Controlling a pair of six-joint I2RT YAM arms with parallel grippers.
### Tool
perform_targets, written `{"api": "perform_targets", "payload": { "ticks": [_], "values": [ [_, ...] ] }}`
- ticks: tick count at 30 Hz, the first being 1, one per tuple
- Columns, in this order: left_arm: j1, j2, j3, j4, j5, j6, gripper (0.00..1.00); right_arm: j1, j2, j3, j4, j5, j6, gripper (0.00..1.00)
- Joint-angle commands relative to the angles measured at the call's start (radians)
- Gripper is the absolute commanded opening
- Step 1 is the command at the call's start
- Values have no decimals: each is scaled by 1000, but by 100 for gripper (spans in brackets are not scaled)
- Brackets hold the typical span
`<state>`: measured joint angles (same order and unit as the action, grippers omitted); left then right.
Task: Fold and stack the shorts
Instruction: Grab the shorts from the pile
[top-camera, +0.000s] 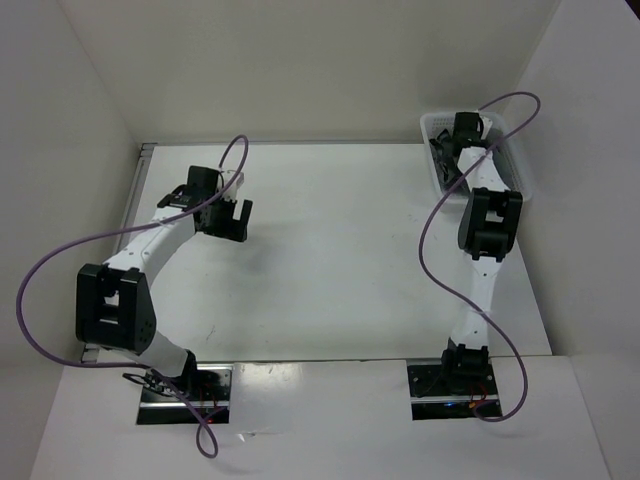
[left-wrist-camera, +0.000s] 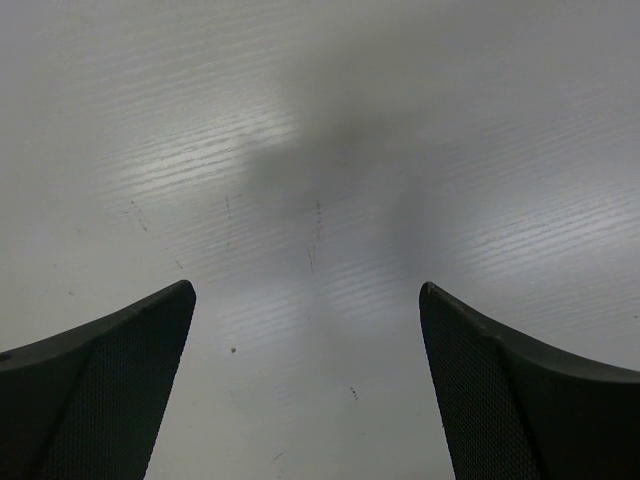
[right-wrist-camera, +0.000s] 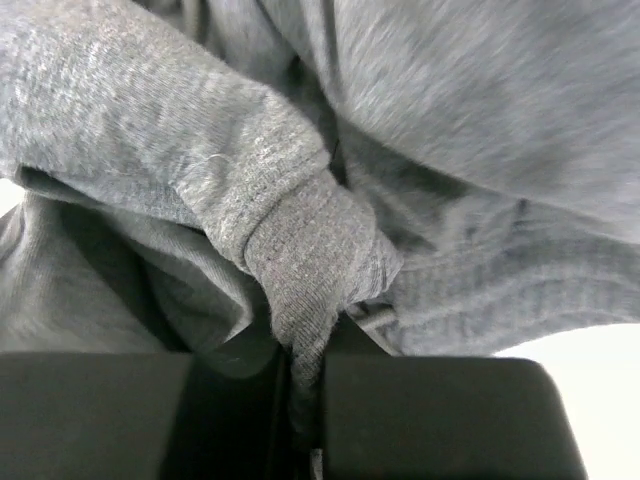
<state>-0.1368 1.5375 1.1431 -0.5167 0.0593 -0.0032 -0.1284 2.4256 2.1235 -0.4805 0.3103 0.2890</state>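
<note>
The dark grey shorts (right-wrist-camera: 300, 230) fill the right wrist view as bunched fabric. My right gripper (right-wrist-camera: 305, 400) is shut on a pinched fold of them, its jaws close together. In the top view the right gripper (top-camera: 462, 135) reaches down into the white mesh basket (top-camera: 520, 165) at the far right corner, where a little dark fabric (top-camera: 443, 165) shows beside the arm. My left gripper (left-wrist-camera: 307, 320) is open and empty, its fingers (left-wrist-camera: 500, 390) wide apart above the bare table. In the top view it (top-camera: 225, 215) hovers over the table's far left part.
The white table (top-camera: 330, 260) is walled by white panels at the back and sides. The basket sits against the back right wall. Purple cables loop off both arms. The arm bases stand at the near edge.
</note>
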Motion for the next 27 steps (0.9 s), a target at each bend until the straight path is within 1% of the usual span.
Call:
{"api": "perform_targets", "payload": {
  "ticks": [1,2,7,10,11,13,14,16,17,18,19,21,22,23,24,27],
  "values": [
    [-6,-63,6,7,25,3,100,-20,-178,-8,65,47,-19,2],
    [-6,-77,-5,7,25,3,100,-20,-194,-8,75,47,-19,0],
    [-6,-129,-14,7,36,3,100,-20,-313,15,75,47,-62,0],
    [-6,-189,-37,49,27,3,100,-20,-428,15,115,47,-74,0],
    [-6,-203,-37,61,27,3,100,-20,-500,-11,129,47,-74,0],
    [-6,-250,-63,96,16,3,100,-2,-575,-43,190,47,-91,0],
    [-6,-266,-72,119,16,3,100,24,-655,-84,216,47,-120,0],
    [-6,-319,-107,142,7,3,100,70,-733,-153,327,47,-180,0],
    [-6,-336,-120,162,7,3,100,99,-808,-172,370,47,-256,0],
    [-6,-370,-134,171,7,3,100,171,-838,-187,408,59,-299,0],
    [-6,-388,-146,172,7,3,100,211,-862,-188,463,70,-339,0],
    [-6,-436,-181,198,7,3,100,315,-887,-143,464,72,-384,0],
    [-6,-451,-192,198,7,3,100,346,-887,-84,444,61,-384,0],
    [-6,-479,-212,208,7,3,100,374,-878,-62,444,46,-384,0],
    [-6,-491,-212,217,7,3,100,428,-878,-48,444,30,-384,0],
    [-6,-520,-236,227,-27,3,100,518,-850,-37,444,3,-366,0]
  ]
}}
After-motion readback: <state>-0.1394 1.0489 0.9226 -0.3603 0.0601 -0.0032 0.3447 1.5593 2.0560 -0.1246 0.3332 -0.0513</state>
